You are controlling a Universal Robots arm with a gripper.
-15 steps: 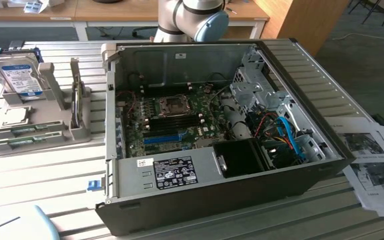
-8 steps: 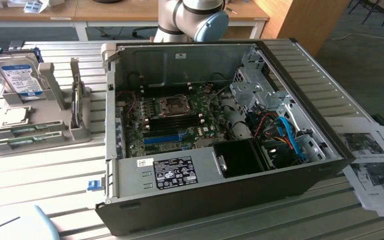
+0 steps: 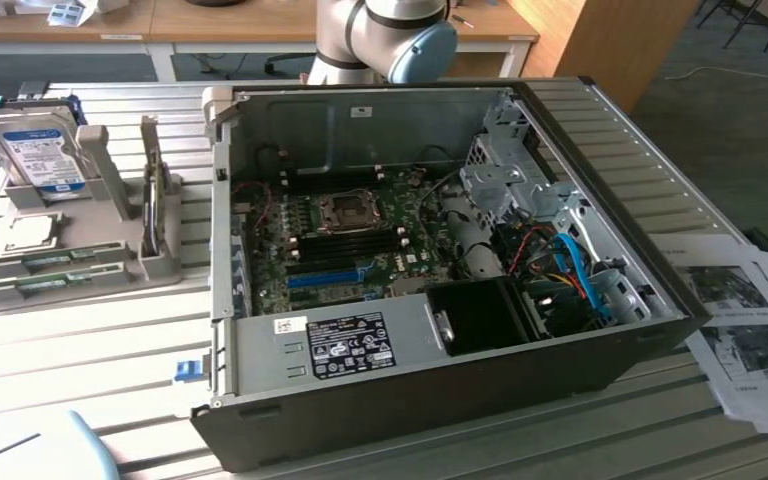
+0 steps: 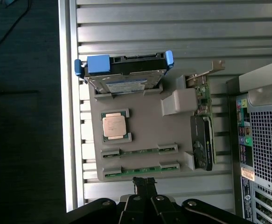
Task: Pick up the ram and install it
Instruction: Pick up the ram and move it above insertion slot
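Two green ram sticks lie side by side in clips along one edge of a grey holder (image 4: 145, 133): one ram (image 4: 140, 169) at the holder's rim and a second (image 4: 139, 151) just inside it. In the exterior view they lie at the holder's near end (image 3: 51, 262) (image 3: 37, 288). My gripper (image 4: 144, 185) hovers well above the slatted table just off that rim, nearest the outer ram stick. Its dark fingers are shut together with nothing between them. The open computer case (image 3: 598, 160) lies on its side with the motherboard (image 3: 344, 240) exposed.
The holder also carries a silver hard drive (image 4: 126, 84) in a blue bracket, a square processor chip (image 4: 113, 126) and an upright graphics card (image 4: 202, 140). Printed papers (image 3: 744, 320) lie at the exterior view's right of the case. The arm's base (image 3: 384, 40) stands behind the case.
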